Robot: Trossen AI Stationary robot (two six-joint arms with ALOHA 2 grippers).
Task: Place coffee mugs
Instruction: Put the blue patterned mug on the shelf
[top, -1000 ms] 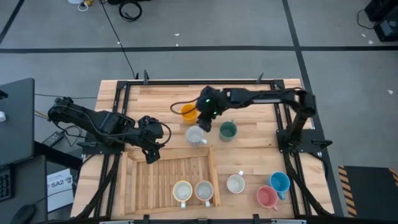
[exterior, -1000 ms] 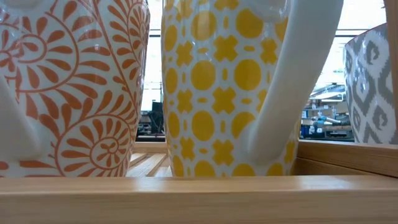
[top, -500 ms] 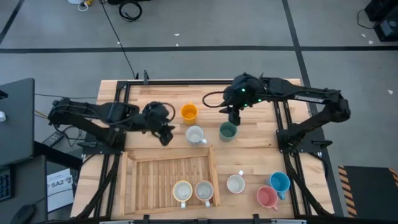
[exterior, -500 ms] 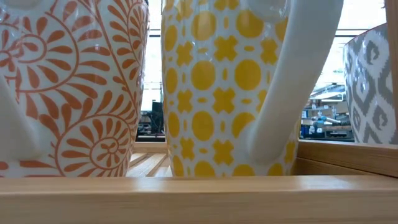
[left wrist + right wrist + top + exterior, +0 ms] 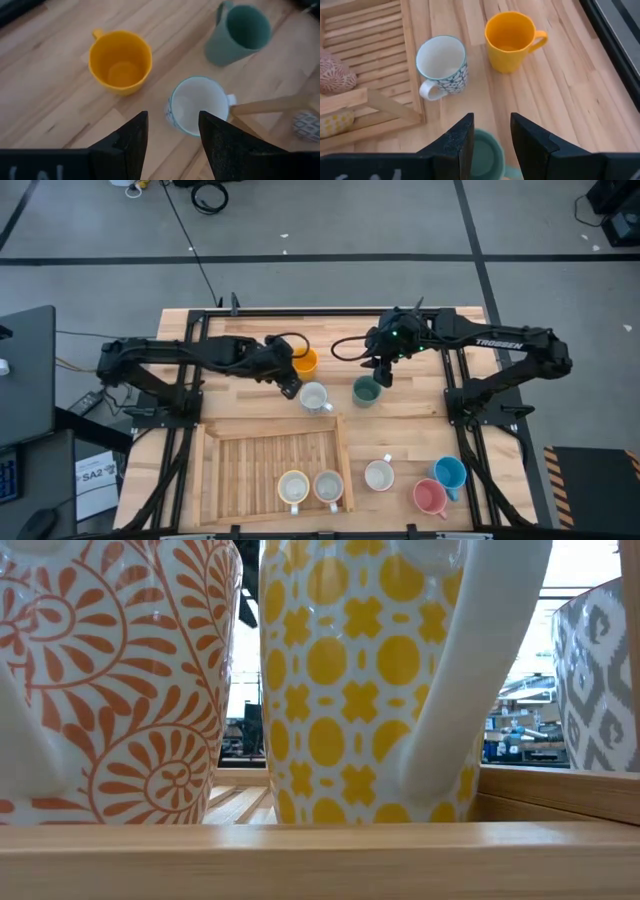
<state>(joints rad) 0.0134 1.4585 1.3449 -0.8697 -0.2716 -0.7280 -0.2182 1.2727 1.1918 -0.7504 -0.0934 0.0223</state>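
Observation:
Near the far edge stand the orange mug [image 5: 303,361], a white mug with blue pattern [image 5: 313,396] and the dark green mug [image 5: 366,391]. My left gripper [image 5: 290,385] hovers open just left of the white mug [image 5: 195,105], with the orange mug [image 5: 120,61] ahead of it. My right gripper [image 5: 383,375] is open over the green mug [image 5: 482,155], whose rim shows between its fingers. Two patterned mugs [image 5: 293,487] [image 5: 328,486] stand in the wooden tray [image 5: 270,450]. A white mug [image 5: 378,475], the blue mug [image 5: 450,472] and the pink mug [image 5: 429,497] stand right of the tray.
The tray's slatted floor is bare in its far half. In the low view the orange-patterned mug [image 5: 110,680], the yellow-patterned mug [image 5: 370,670] and a grey-patterned mug [image 5: 595,690] fill the picture behind the tray's rail [image 5: 320,850]. Black frame rails run along both table sides.
My left gripper has swung from the tray's far left corner toward the right and far edge, ending beside the white and orange mugs. My right gripper has moved from beside the orange mug toward the right, stopping over the green mug. No mug has moved.

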